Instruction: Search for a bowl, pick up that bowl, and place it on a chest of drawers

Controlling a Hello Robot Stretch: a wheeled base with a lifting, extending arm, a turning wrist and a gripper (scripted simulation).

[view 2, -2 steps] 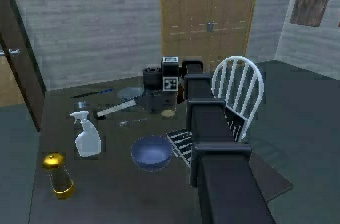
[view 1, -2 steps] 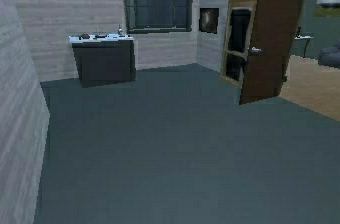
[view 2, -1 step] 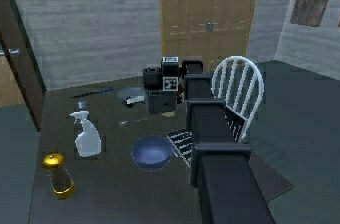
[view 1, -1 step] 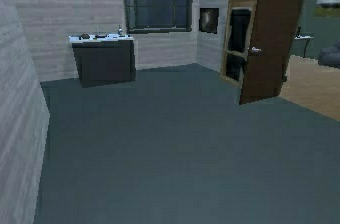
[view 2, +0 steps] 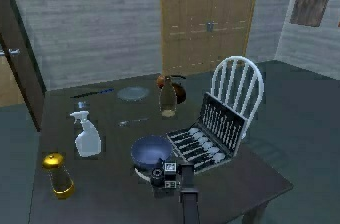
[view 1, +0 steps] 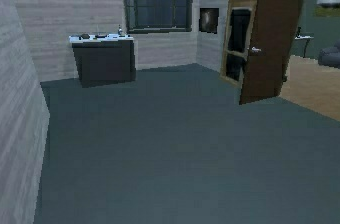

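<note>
Bowl [view 2: 151, 148], spray bottle [view 2: 86, 134] left, cutlery case [view 2: 214, 134] right, gripper [view 2: 146, 171] near

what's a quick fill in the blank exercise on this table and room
1. The chair at the table is ___ in colour.
2. In the arm side view the bowl lies between the spray bottle and the ___.
3. In the forward view the brown door stands ___.
Missing words: white; cutlery case; open.
</note>
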